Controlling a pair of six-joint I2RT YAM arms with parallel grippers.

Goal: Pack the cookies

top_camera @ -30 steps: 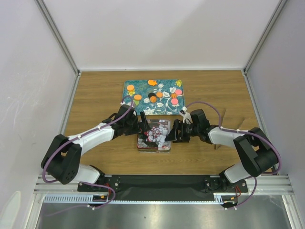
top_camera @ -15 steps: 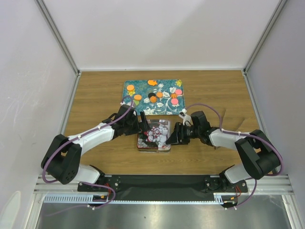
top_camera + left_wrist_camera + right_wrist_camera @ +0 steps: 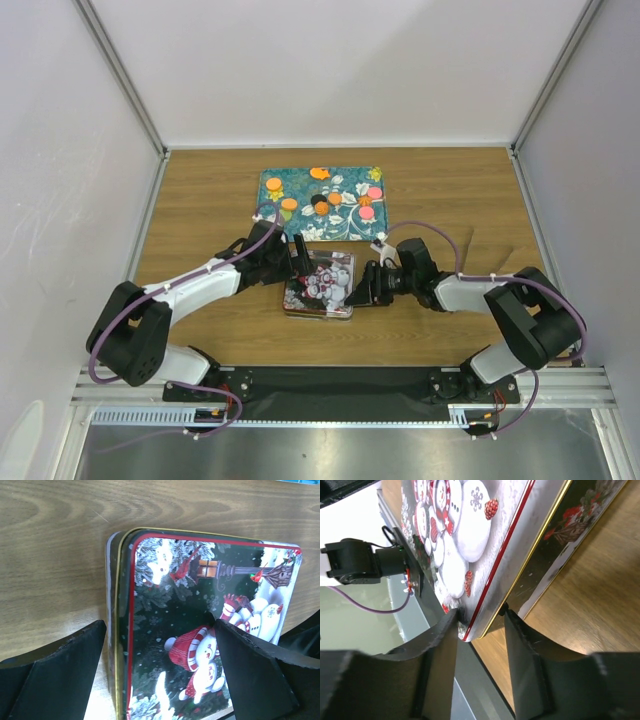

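Observation:
Several cookies, orange (image 3: 273, 184), pink (image 3: 374, 192) and dark brown (image 3: 318, 200), lie on the teal tray (image 3: 300, 186) at the table's middle back. A closed tin with snowmen on its lid (image 3: 322, 288) sits on the table in front of the tray. My left gripper (image 3: 298, 262) is open at the tin's left far edge. In the left wrist view (image 3: 160, 680) one finger is beside the tin (image 3: 200, 605) and the other over the lid. My right gripper (image 3: 362, 290) is part open at the lid's right corner (image 3: 480, 630), pinching the rim of the tin (image 3: 465, 525).
The wooden table (image 3: 200, 200) is walled by white panels on three sides. The arm bases and a black rail (image 3: 330, 385) run along the near edge. Purple cables loop over both arms.
My right gripper has pushed left and the tin has slid and turned slightly to the left. The left gripper has stayed still over the tin's edge.

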